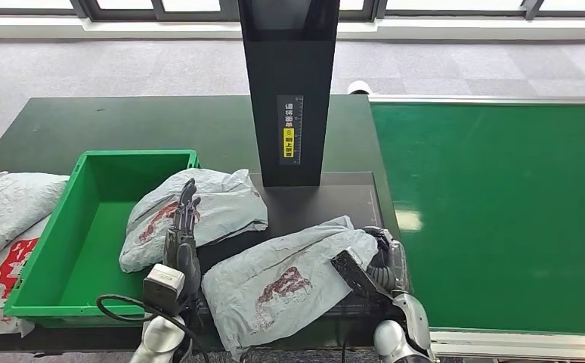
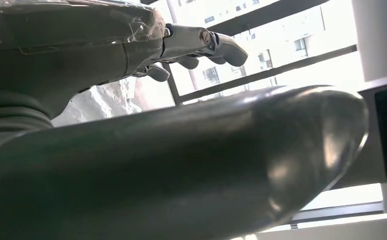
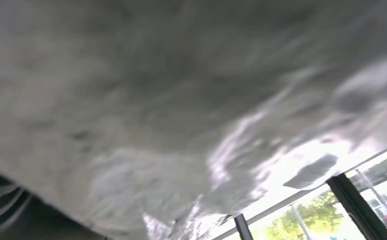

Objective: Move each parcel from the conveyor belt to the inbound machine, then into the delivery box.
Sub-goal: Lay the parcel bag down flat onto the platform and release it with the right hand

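Grey poly-mailer parcels dominate the head view. Near parcel (image 1: 286, 283) lies on the black base plate of the inbound machine (image 1: 289, 91), at 6 o'clock from its upright black column, red print facing up. Right hand (image 1: 369, 265) sits at the parcel's 3 o'clock edge, dark wrist camera and its mount over the top of the bag, the fingers curled beside and under the edge; looks clamped on it. Second parcel (image 1: 195, 212) lies at 9 o'clock from the column, draped over the right rim of the green delivery box (image 1: 85, 249), half in, half on the table. Left hand (image 1: 184, 227) rests on that parcel, fingers straight and close together, pointing to 12 o'clock; nothing pinched that I can see. More filled bags (image 1: 6, 227) lie at 9 o'clock from the box. Green conveyor belt (image 1: 501, 212) runs at 3 o'clock from the machine.

Left wrist view: thick grey thumb (image 2: 206, 160) across most of the picture, paler fingers (image 2: 201, 42) stretched out flat over crinkled grey parcel film (image 2: 106, 100), windows behind. Hand flat, not closed round anything.

Right wrist view: grey crumpled parcel film (image 3: 181, 110) pressed close against the camera, windows and a green tree past its edge. Fingers hidden here, so grip cannot be told from this view.
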Action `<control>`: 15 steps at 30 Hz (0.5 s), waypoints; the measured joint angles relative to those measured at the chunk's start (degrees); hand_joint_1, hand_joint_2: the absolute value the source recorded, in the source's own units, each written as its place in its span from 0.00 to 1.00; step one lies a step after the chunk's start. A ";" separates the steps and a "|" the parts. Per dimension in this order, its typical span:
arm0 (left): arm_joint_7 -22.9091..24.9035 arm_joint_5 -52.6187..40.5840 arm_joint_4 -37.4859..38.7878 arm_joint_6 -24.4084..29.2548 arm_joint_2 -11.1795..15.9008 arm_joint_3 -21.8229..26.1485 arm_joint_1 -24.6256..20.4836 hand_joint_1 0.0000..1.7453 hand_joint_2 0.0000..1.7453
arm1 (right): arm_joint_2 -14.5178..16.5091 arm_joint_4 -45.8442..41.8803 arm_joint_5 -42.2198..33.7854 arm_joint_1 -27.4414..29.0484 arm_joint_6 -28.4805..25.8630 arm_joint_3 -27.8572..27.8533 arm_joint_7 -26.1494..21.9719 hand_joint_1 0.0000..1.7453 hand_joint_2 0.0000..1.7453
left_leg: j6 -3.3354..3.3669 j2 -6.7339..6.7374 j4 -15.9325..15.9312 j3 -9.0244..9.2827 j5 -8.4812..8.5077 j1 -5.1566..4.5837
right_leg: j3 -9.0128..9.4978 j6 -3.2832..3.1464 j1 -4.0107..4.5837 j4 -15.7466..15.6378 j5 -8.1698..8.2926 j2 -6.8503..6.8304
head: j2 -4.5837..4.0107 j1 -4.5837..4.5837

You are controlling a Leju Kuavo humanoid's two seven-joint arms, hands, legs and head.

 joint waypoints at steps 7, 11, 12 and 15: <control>1.96 -3.09 -0.04 9.23 -0.77 0.01 0.01 0.00 0.00 | 0.62 -7.17 1.85 4.37 0.75 -2.63 0.78 0.00 1.00 | -0.05 0.00 0.00 -0.02 -0.07 0.00 | -0.04 -0.01 0.00 0.00 -0.02 0.06 | -0.01 0.00; 2.48 -3.10 -0.47 11.31 -1.02 -0.02 0.76 0.00 0.00 | 0.99 -12.33 1.82 6.84 1.04 -3.38 0.79 0.00 1.00 | -0.06 0.01 0.00 -0.02 -0.10 0.00 | -0.05 -0.01 0.00 0.00 -0.04 0.08 | -0.01 0.00; 2.58 -3.10 -0.56 11.41 -1.07 -0.02 0.87 0.00 0.00 | 1.02 -13.24 1.81 7.25 1.06 -3.42 0.78 0.00 1.00 | -0.06 0.01 0.00 -0.02 -0.10 0.00 | -0.06 -0.01 0.00 -0.01 -0.04 0.08 | -0.01 0.00; 3.11 -3.31 -0.89 11.57 -1.16 -0.15 1.19 0.00 0.00 | 1.10 -16.18 1.83 8.76 1.36 -3.67 0.89 0.00 1.00 | -0.05 0.04 0.00 -0.02 -0.10 0.00 | -0.05 -0.01 0.00 -0.02 -0.04 0.07 | -0.01 0.00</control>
